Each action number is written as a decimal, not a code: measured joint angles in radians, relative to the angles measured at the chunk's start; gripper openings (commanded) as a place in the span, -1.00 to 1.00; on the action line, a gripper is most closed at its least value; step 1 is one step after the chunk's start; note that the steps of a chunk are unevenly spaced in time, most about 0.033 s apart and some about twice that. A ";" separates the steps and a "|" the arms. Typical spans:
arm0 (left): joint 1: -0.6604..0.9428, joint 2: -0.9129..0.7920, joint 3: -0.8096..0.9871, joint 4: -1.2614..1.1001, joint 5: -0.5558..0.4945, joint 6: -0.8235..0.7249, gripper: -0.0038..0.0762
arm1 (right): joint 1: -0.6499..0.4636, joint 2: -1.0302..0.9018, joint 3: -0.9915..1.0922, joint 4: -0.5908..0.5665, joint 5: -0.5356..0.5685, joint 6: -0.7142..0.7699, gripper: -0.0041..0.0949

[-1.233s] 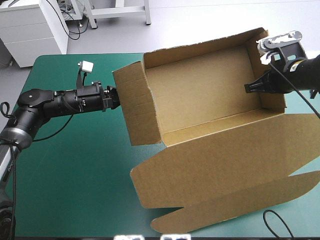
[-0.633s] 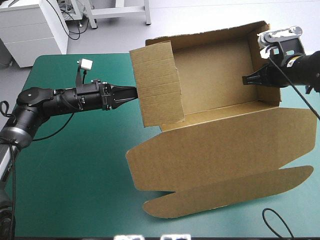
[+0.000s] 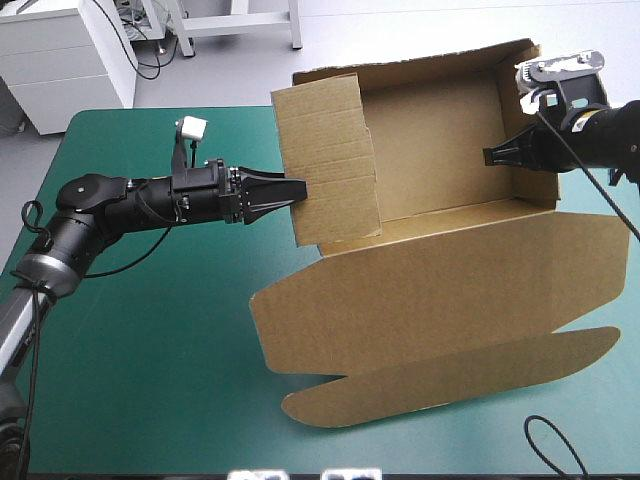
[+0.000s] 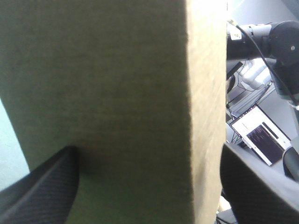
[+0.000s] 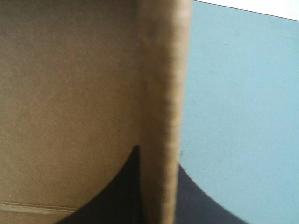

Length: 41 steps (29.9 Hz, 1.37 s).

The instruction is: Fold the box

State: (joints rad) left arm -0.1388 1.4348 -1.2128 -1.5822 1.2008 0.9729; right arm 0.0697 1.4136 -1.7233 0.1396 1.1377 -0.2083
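The brown box (image 3: 440, 180) stands as an open tray at the table's far right, its lid (image 3: 430, 290) lying flat toward the near edge. Its left end flap (image 3: 325, 160) stands raised and turned inward. My left gripper (image 3: 290, 190) is open astride that flap's edge. In the left wrist view the flap (image 4: 117, 93) fills the space between my spread left gripper (image 4: 147, 154) fingers (image 4: 42, 186). My right gripper (image 3: 495, 157) is shut on the box's right wall from inside. In the right wrist view the wall's edge (image 5: 161, 93) runs up from my right gripper (image 5: 156, 154).
The teal-green cover (image 3: 150, 330) stretches to the left of and in front of the box. The lid's long tuck flap (image 3: 450, 375) reaches close to the table's near edge. A white cabinet (image 3: 60, 60) stands beyond the far left corner.
My left gripper has gone from shut to open and pushed right against the left flap, which swung up and inward. The box slid toward the far edge. The right gripper kept its hold.
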 measured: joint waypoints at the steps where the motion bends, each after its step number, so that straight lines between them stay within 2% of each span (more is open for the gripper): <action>1: 0.000 0.000 0.000 -0.001 -0.001 0.001 0.56 | 0.000 0.000 0.000 0.000 0.000 0.002 -0.95; 5: 0.000 0.000 -0.004 0.002 -0.001 0.002 0.56 | 0.000 0.000 0.000 0.009 -0.003 0.007 -0.95; 10: -0.020 0.000 -0.104 0.136 -0.046 -0.064 0.56 | 0.016 0.000 0.000 0.004 -0.024 0.021 -0.94; 15: -0.075 0.000 -0.288 0.399 -0.154 -0.256 0.55 | 0.066 0.008 -0.001 -0.030 -0.061 0.096 -0.94; 22: -0.183 0.000 -0.478 0.875 -0.231 -0.572 0.41 | 0.111 0.037 -0.001 -0.034 -0.111 0.165 -0.94; 33: -0.288 0.021 -0.504 1.246 -0.310 -0.851 0.37 | 0.111 0.060 -0.002 0.001 -0.132 0.193 -0.94; 41: -0.387 0.062 -0.529 1.552 -0.321 -1.054 0.33 | 0.124 0.071 -0.003 0.012 -0.138 0.195 -0.94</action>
State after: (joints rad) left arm -0.5254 1.4971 -1.7414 -0.0303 0.8800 -0.0810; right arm 0.1933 1.4850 -1.7263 0.1516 0.9997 -0.0138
